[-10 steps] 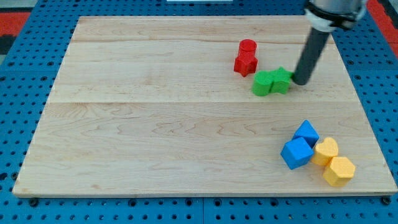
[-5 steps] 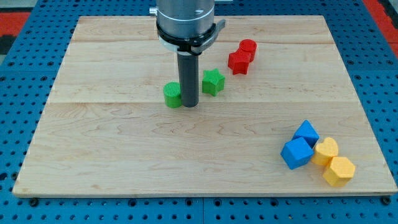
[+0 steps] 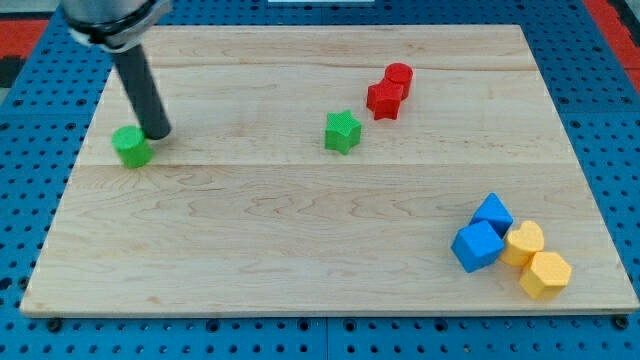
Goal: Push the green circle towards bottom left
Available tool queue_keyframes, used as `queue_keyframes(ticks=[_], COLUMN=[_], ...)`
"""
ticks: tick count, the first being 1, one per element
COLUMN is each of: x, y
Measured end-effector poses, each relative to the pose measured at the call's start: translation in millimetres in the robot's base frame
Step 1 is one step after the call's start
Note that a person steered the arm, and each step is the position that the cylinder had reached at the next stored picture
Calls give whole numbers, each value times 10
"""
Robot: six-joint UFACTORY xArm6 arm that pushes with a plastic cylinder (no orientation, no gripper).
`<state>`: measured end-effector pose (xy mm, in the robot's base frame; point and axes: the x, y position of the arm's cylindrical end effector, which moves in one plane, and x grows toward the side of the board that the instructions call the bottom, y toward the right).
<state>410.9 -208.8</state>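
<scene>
Tool here was only a straight dark rod, so nothing to open or close and nothing held. My tip (image 3: 157,133) sat right against the green circle (image 3: 131,146), on that block's upper right side, touching or as good as touching. Rod leaned up and toward the view's left, running out of the top of the frame.

Green circle was parked near the left edge of the wooden desk (image 3: 300,250), a bit above mid-height. Well apart from everything else.

Green star (image 3: 342,131) stood alone around the middle of the desk, slightly toward the view's top. Up and to the right of it, two red blocks touching each other: a red cylinder (image 3: 398,76) behind and a red star-ish block (image 3: 383,99) in front, shape of that one hard to call for sure.

Down in the bottom right corner, a tight cluster of four: a blue cube and a blue triangle, then a yellow block (image 3: 524,242) and another yellow hexagon-looking block (image 3: 545,275), all bunched up and touching or nearly so.
</scene>
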Motion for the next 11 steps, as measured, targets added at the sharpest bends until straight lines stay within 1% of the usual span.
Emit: queue_keyframes(ticks=[1,2,3,4,7,9,10,11], x=[613,859,507,283,218,1220,1227,1031], y=[-88,-86,-52,-556,-958,-488,-456,28])
